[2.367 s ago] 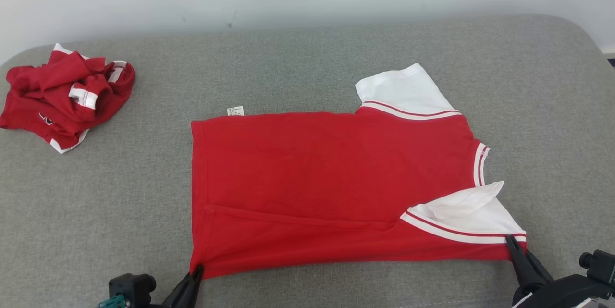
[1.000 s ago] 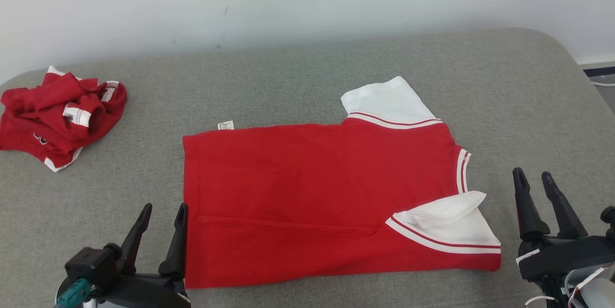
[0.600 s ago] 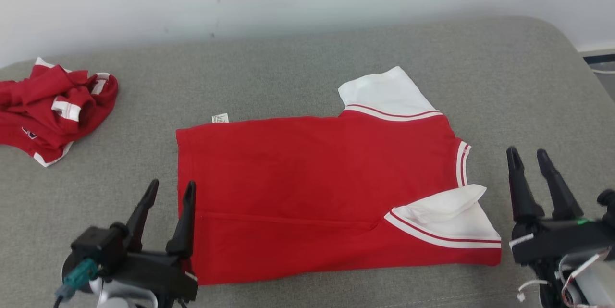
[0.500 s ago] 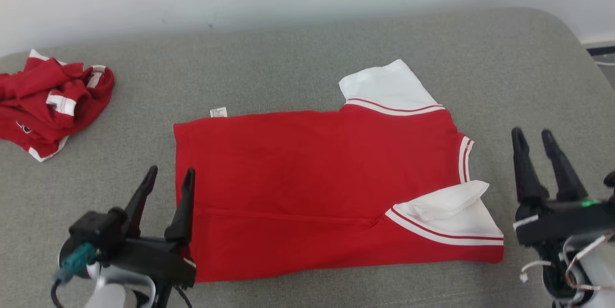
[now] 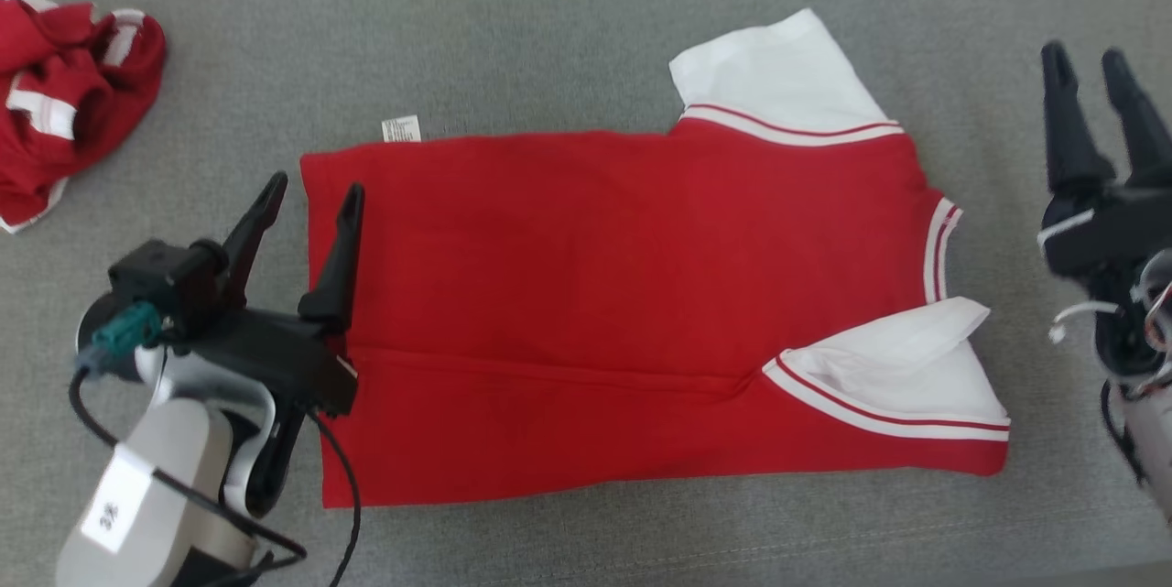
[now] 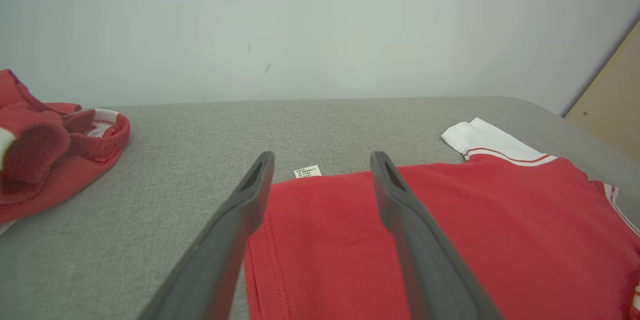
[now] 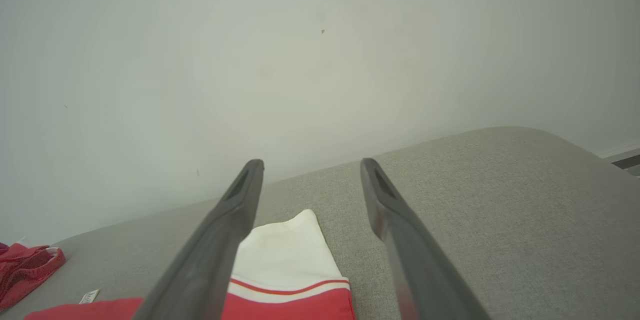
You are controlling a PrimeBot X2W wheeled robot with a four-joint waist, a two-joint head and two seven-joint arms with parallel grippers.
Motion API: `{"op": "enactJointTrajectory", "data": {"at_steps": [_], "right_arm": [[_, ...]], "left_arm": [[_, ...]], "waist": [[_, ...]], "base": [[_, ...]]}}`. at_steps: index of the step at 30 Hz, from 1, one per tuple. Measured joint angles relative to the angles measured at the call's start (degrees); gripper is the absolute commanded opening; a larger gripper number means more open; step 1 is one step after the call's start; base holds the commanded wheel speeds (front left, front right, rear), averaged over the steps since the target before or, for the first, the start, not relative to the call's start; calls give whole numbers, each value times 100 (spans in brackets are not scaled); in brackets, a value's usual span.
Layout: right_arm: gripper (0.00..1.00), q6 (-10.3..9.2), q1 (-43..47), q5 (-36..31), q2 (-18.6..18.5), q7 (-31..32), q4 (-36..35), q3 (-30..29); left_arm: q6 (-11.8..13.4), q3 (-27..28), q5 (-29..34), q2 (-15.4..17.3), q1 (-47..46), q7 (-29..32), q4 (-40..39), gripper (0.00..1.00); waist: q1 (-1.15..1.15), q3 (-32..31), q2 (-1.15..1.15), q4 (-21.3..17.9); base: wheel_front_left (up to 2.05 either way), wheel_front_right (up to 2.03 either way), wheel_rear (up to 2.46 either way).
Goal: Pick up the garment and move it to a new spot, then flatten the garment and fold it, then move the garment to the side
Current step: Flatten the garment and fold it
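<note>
The garment [image 5: 623,294] is a red shirt with white sleeves, lying flat on the grey cushion with its near long edge folded over; it also shows in the left wrist view [image 6: 450,240] and the right wrist view [image 7: 290,265]. A small white tag [image 5: 400,128] sticks out at its far left corner. My left gripper [image 5: 311,187] [image 6: 322,160] hovers open over the shirt's left hem, holding nothing. My right gripper [image 5: 1085,60] [image 7: 310,165] stands open to the right of the collar, apart from the cloth.
A second red and white garment [image 5: 64,92] lies crumpled at the far left of the cushion [image 5: 549,10], also in the left wrist view [image 6: 45,160]. A pale wall [image 6: 320,25] stands behind the cushion. A tan board [image 6: 612,105] leans at the right.
Both grippers have let go of the shirt's near corners, opened and risen forward along its sides. The head camera has tilted down, so the wall has left the head view.
</note>
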Motion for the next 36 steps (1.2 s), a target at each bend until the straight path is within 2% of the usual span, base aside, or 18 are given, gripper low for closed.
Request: {"op": "enactJointTrajectory", "data": {"at_steps": [12,19,24,36], "right_arm": [[100,127,-1736,-56,-136,1012,914,443],[100,179,-2553,-152,-151,1534,1419,699],[100,197,-2981,-151,-99,1903,1797,839],[100,209,-3630,52,88,2324,2521,879]], "left_arm": [[-25,-4,52,32,-1049,339,267,100],[-74,-55,58,-56,-1318,358,391,100],[-115,-137,108,-157,-1580,330,405,100],[-169,-186,218,-250,-1877,192,475,100]], "waist": [[0,986,0,179],[0,1463,0,350],[0,1735,1,499],[-2,2073,-1,811]], "base": [[0,0,0],[0,0,0],[0,0,0],[0,0,0]]}}
